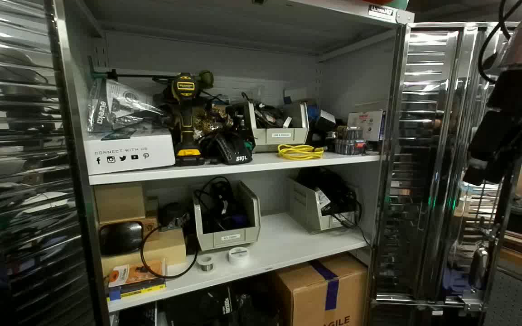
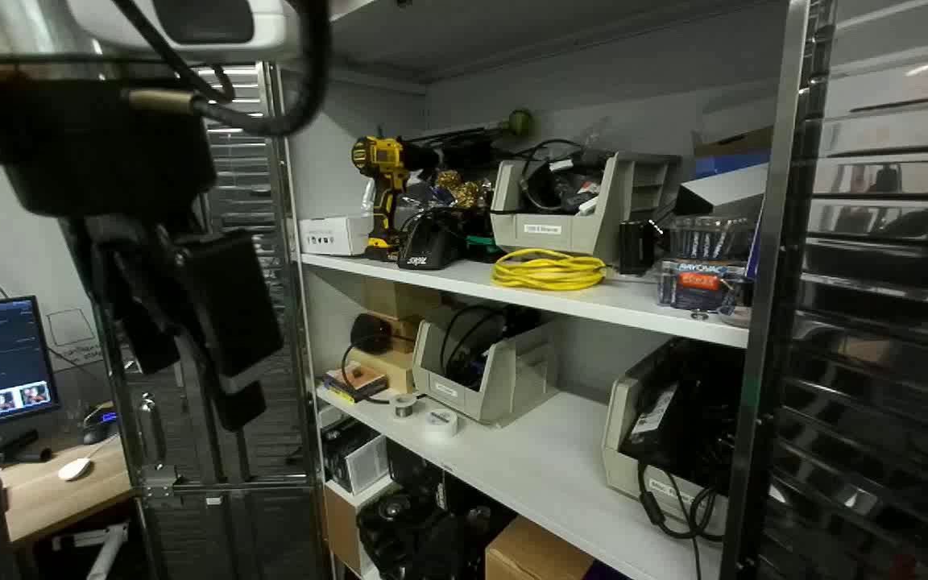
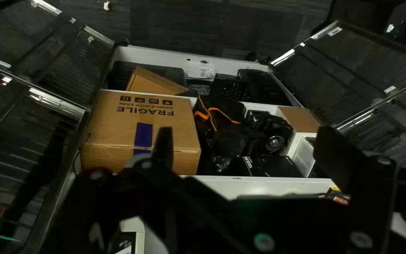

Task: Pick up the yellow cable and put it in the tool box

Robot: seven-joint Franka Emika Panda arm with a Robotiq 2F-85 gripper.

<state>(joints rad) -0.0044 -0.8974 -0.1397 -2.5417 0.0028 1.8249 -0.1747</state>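
Note:
The yellow cable (image 1: 300, 152) lies coiled on the upper shelf; it also shows in an exterior view (image 2: 548, 271). It lies right in front of a grey open bin (image 1: 270, 140) filled with cables, which also shows in an exterior view (image 2: 530, 238). No thing is clearly a tool box; several grey labelled bins stand on the shelves. My gripper (image 3: 245, 141) is open with nothing between its fingers. It hangs outside the cabinet, pointing down, well apart from the cable, and shows in both exterior views (image 1: 487, 170) (image 2: 200, 379). The wrist view does not show the cable.
Beside the cable are a black charger (image 1: 231, 149), a yellow drill (image 1: 186, 90) and battery packs (image 1: 350, 144). Two grey bins (image 1: 249, 240) (image 1: 305, 208) stand on the middle shelf. A cardboard box (image 3: 167, 134) stands below. Open metal doors (image 1: 428, 158) (image 1: 21, 181) flank the cabinet.

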